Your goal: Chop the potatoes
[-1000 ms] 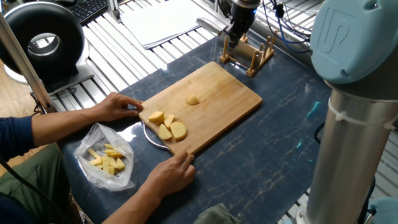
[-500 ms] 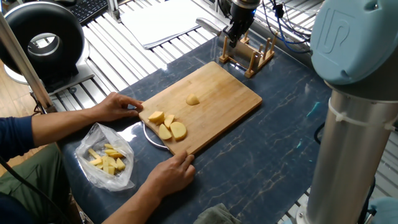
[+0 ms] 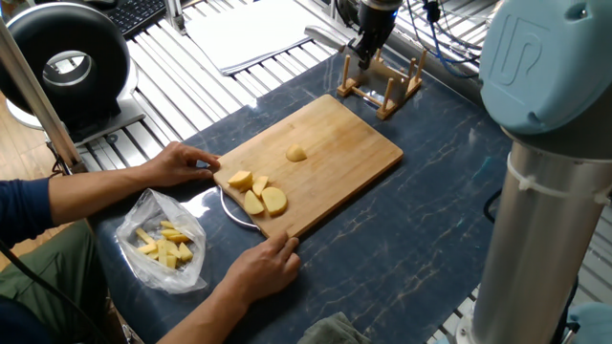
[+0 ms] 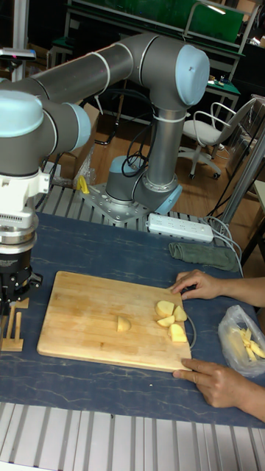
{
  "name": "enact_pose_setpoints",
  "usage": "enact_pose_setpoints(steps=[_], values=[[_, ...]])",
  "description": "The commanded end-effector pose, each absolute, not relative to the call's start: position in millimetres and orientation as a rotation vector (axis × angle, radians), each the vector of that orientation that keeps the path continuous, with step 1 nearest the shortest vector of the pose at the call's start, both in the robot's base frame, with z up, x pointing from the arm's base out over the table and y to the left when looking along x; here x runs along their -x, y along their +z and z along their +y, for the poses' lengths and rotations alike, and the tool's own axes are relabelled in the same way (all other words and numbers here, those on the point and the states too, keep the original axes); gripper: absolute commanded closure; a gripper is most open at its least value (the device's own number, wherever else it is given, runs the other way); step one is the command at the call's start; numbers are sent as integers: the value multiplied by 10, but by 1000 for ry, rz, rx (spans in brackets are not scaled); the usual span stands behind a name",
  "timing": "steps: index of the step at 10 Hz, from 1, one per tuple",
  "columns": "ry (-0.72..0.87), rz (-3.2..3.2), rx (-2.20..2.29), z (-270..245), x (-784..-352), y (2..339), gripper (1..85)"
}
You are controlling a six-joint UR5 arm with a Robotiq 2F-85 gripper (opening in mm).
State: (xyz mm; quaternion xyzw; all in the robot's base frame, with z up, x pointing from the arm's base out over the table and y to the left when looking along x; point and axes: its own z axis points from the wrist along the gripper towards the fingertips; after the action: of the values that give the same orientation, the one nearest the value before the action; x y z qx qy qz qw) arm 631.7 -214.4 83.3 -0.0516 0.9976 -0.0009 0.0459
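Note:
Several pale yellow potato pieces lie on the wooden cutting board [image 3: 335, 134]. One chunk [image 3: 296, 153] sits near the middle and a cluster [image 3: 256, 193] at the near left corner. In the tall view the same chunk [image 4: 124, 323] and cluster [image 4: 170, 318] show on the board [image 4: 81, 316]. My gripper [image 3: 367, 50] hangs over a small wooden rack [image 3: 382, 84] beyond the board's far corner, far from the potatoes. It also shows above the rack [image 4: 12, 331] as the gripper [image 4: 11, 298]. How its fingers stand is too dark to read.
A person's hands hold the board, one hand [image 3: 182, 162] at its left edge and one hand [image 3: 260, 268] at its near corner. A clear plastic bag [image 3: 164, 244] of yellow sticks lies left of the board. A grey robot base [image 3: 545, 191] stands at the right.
My gripper has risen slightly above the wooden rack. The hands, board and potato pieces have not moved.

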Motion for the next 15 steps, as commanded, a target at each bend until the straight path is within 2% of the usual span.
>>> enact_pose_setpoints(steps=[1,6,10,13,15], values=[[-24,3025,210,-2196,-6262,1090,847],[-166,3005,313,-2404,-6047,1429,847],[-173,3113,195,-2328,-5457,1640,847],[-116,3092,62,-2028,-5314,1662,847],[-20,3070,-61,-1689,-5291,1585,847]])
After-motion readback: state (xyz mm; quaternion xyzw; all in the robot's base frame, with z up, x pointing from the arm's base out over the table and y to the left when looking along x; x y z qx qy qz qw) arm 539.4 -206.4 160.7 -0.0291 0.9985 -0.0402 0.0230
